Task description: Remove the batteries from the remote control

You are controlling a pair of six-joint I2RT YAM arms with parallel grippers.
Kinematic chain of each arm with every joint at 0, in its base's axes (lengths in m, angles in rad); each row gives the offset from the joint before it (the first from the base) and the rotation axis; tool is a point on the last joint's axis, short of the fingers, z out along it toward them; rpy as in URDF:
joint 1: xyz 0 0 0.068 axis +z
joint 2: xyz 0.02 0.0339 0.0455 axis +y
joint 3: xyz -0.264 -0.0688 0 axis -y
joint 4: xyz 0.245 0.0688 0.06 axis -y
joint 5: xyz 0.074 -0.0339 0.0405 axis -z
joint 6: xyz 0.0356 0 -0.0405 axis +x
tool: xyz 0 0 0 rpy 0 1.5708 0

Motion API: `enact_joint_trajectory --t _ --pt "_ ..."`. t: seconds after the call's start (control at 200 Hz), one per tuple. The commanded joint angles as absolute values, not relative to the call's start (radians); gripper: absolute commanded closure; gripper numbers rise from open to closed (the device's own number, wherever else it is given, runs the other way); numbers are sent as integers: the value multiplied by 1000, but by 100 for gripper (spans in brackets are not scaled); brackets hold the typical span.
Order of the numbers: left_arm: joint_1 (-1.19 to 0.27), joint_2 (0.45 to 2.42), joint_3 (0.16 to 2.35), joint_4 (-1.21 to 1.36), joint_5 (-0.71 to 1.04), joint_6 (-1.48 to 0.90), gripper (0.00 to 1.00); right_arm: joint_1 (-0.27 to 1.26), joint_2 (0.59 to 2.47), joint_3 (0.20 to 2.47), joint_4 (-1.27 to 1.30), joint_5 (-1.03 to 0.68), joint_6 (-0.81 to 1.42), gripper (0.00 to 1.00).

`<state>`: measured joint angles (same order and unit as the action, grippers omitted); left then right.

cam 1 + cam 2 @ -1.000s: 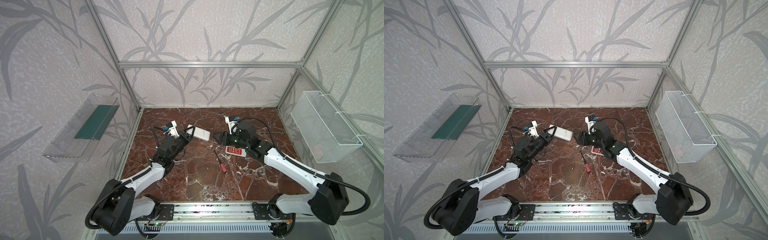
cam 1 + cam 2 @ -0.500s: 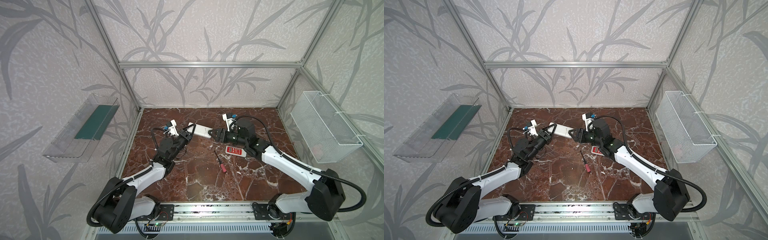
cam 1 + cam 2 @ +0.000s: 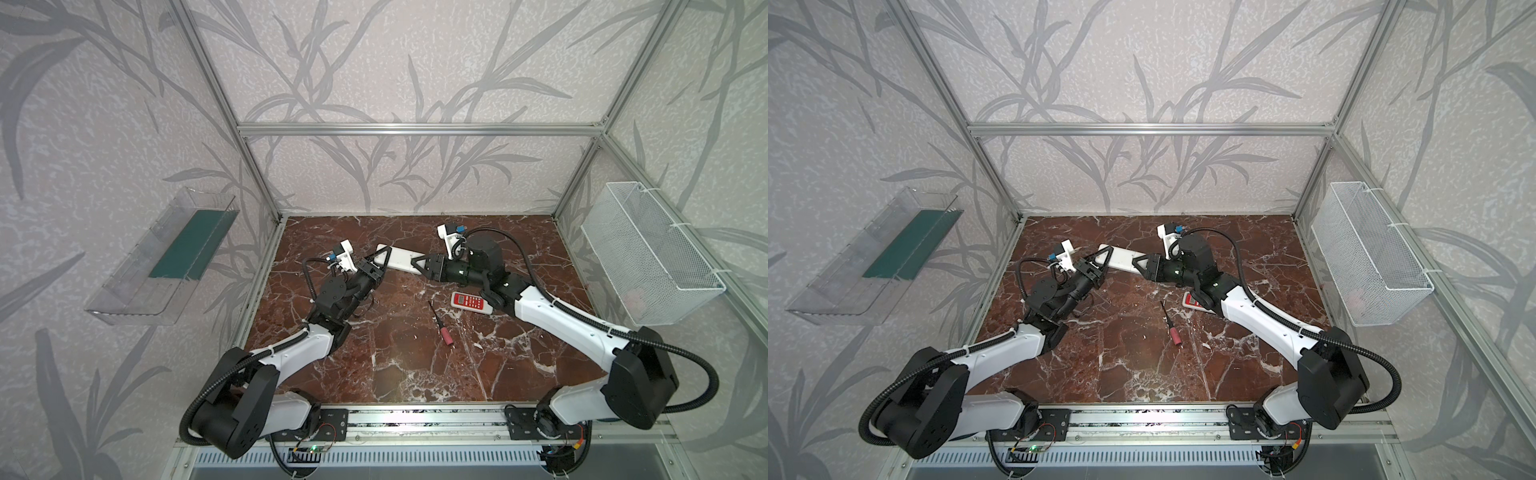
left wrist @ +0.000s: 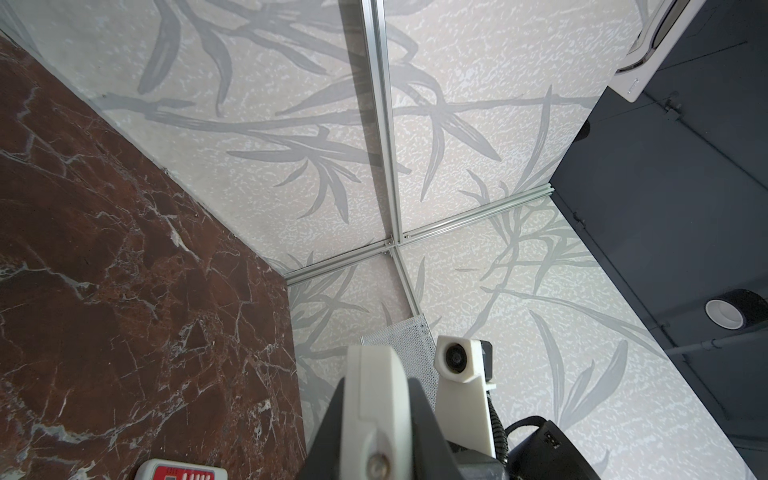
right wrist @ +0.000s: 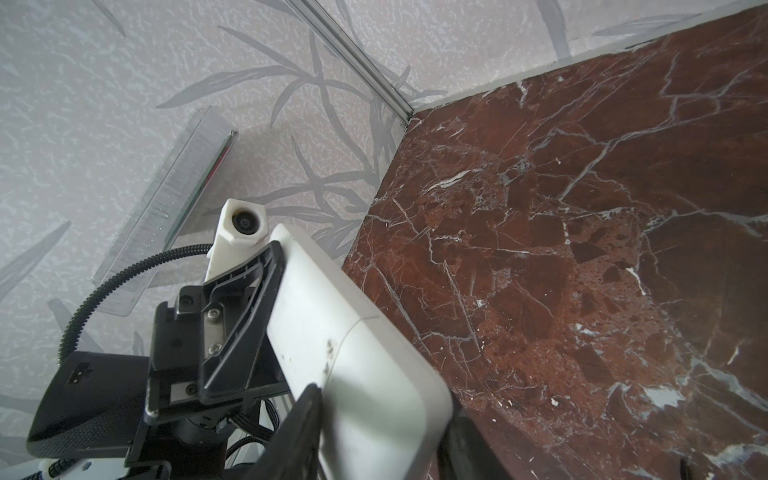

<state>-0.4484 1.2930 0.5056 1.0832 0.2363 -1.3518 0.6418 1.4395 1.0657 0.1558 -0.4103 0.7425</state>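
Left gripper (image 3: 380, 264) is clamping the white remote (image 3: 401, 258) — right gripper (image 3: 418, 266) is straddling its other end (pinch unclear), probably needing to firm up before batteries come out.

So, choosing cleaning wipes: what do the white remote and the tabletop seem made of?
White remote: likely moulded plastic, smooth satin shell with a seam line and scuffs. Tabletop: marble or marble-look laminate, reddish-brown with white veins, glossy sheen; cannot tell which.
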Motion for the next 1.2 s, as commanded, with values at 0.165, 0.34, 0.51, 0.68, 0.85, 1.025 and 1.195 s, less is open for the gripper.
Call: enact_joint_trajectory --t 0.165,0.34,0.51,0.68,0.85,1.025,1.195 --pt "-453 1277 505 1170 259 -1380 100 638 1436 1072 164 -405 712 69" --pt "-453 1272 515 1166 259 -1384 100 632 1434 1071 170 -430 707 65" --pt "-453 1263 512 1130 250 -1378 100 632 1426 1077 141 -392 700 50" --pt "-453 1233 510 1062 231 -1344 100 632 1406 1083 73 -347 678 50" --pt "-452 1211 520 1024 224 -1320 100 632 1404 1080 56 -341 676 52" --pt "-453 1213 530 1020 214 -1312 100 632 1415 1063 93 -370 697 53" --pt "-452 1229 535 1040 220 -1319 100 633 1437 1055 148 -410 725 57"
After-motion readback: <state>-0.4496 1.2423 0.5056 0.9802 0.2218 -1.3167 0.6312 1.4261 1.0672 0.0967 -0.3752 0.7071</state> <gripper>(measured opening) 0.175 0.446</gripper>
